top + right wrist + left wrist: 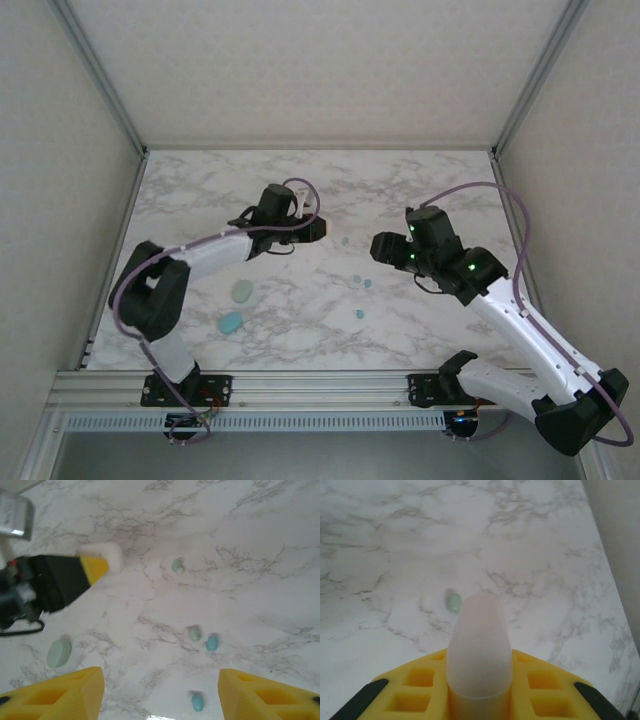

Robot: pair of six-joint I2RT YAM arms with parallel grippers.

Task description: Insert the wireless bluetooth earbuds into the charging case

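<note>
Right wrist view: the right gripper (161,682) hangs spread above four earbuds (194,632); the left gripper (479,630) is pressed together.

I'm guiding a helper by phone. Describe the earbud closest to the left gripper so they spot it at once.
On the marble table, look just right of the left gripper, near the middle. The pale greenish earbud lies there alone, while the other three lie nearer the arm bases, two of them paired.
</note>
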